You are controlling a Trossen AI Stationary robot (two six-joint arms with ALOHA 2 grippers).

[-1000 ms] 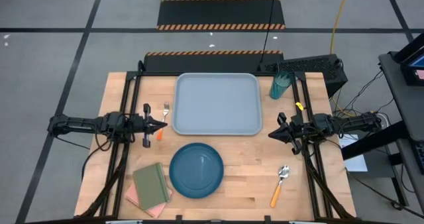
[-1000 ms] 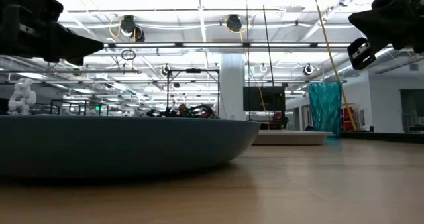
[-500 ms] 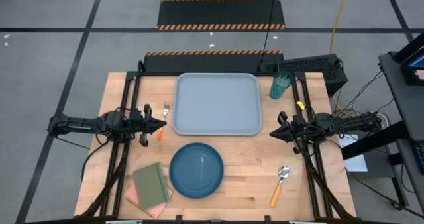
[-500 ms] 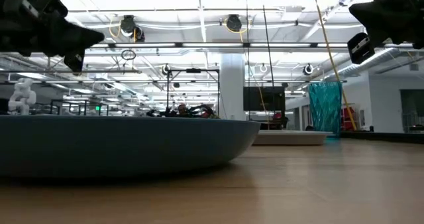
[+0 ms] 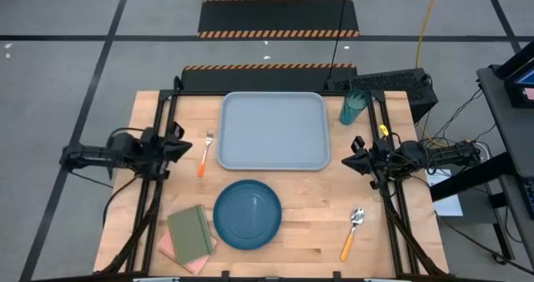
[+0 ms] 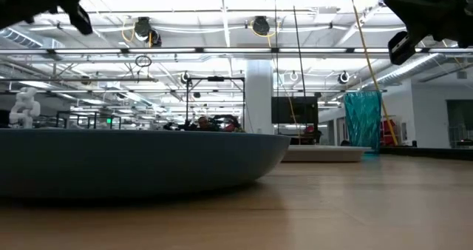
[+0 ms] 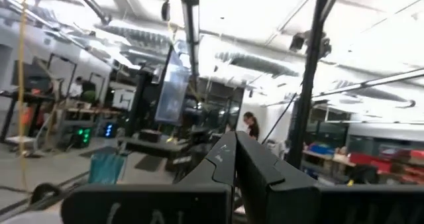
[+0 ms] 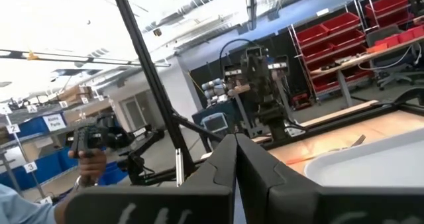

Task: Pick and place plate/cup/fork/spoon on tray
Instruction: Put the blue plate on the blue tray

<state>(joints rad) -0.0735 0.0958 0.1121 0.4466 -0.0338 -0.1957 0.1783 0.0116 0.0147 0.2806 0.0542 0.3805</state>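
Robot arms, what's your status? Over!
Left gripper shut, beside the fork. Right gripper shut, right of the tray. Tray empty. Nothing blocking.

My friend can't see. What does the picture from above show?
An empty grey-blue rectangular plastic tray lies on a wooden table between two dark robot arms. Around it lie a round teal-blue plate, tumbler, fork and spoon.

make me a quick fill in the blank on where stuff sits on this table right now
1. The tray has ____ on it.
2. The fork lies between the tray and the ____ gripper.
3. The cup stands just outside the tray's ____ far corner, seen from above.
4. The spoon lies to the right of the ____.

Missing words: nothing; left; right; plate
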